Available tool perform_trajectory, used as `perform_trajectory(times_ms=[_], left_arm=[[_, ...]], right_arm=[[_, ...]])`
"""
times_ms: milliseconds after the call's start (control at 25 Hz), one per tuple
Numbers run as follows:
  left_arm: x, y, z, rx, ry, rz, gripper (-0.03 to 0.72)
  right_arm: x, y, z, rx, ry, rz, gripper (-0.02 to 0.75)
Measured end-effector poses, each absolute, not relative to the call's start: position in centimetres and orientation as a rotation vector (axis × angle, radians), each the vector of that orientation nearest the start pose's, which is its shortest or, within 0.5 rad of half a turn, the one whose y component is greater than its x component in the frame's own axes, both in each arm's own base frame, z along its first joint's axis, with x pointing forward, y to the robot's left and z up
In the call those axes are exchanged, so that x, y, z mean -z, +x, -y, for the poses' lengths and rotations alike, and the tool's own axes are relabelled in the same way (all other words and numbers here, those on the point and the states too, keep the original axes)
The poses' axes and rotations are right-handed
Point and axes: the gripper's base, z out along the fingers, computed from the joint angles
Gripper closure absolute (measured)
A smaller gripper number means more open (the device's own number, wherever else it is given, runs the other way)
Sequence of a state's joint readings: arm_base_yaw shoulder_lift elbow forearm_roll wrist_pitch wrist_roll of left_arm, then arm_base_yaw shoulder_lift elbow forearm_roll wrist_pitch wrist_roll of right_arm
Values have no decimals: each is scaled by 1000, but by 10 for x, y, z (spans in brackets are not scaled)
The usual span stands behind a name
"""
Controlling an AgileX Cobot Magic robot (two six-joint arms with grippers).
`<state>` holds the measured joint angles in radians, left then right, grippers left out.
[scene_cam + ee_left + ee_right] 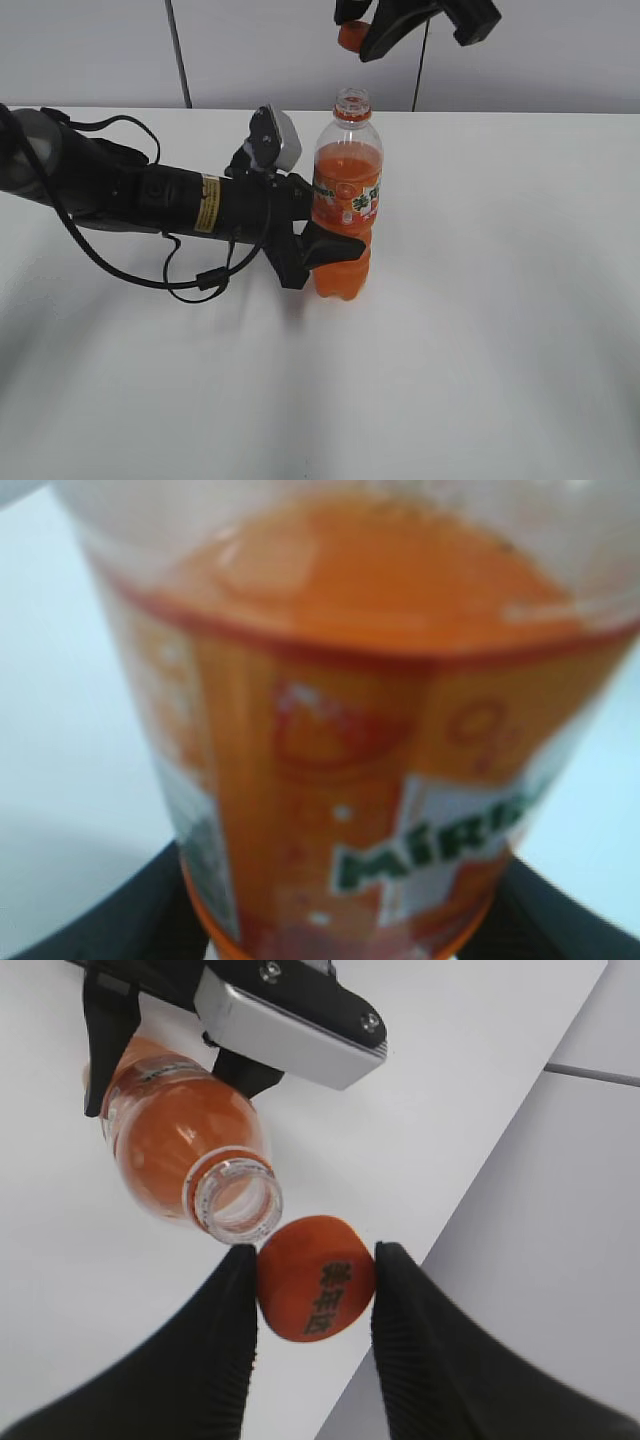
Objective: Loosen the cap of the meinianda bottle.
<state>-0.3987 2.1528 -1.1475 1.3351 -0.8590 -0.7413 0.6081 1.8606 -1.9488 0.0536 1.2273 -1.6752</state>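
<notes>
The meinianda bottle [346, 200] stands upright on the white table, its neck open and capless. My left gripper [320, 232] is shut on its body at the label band, which fills the left wrist view [350, 780]. My right gripper [372, 28] is high above the bottle, shut on the orange cap [352, 35]. In the right wrist view the cap [316, 1290] sits between the two black fingers, just beside and above the open bottle mouth [235, 1196].
The white table [500, 330] stretches around the bottle with nothing else on it. A grey wall with dark vertical seams runs behind it. The left arm's cable loops hang above the table at left [195, 280].
</notes>
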Motion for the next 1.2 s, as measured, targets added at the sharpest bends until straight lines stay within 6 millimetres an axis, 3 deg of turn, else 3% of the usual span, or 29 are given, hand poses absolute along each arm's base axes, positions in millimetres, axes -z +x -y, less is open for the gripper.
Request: perform_trajectory(times_ms=[320, 440, 680, 840, 1040, 1200], left_arm=[[-114, 348, 219, 864, 1277, -1675, 283], [-114, 348, 219, 865, 1277, -1674, 283], [-114, 348, 219, 865, 1276, -1674, 283], [-115, 348, 219, 865, 1275, -1675, 283], [-115, 348, 219, 865, 1275, -1675, 283], [-114, 348, 219, 864, 1274, -1675, 283]], right_arm=[[-370, 332, -236, 292, -2392, -1131, 468], [-374, 332, -235, 254, -2265, -1325, 468], [-384, 334, -222, 236, -1764, -1894, 468], [-390, 337, -211, 263, -1357, -2156, 468], [-393, 339, -206, 176, -882, -2348, 468], [-392, 341, -203, 84, -727, -2411, 468]])
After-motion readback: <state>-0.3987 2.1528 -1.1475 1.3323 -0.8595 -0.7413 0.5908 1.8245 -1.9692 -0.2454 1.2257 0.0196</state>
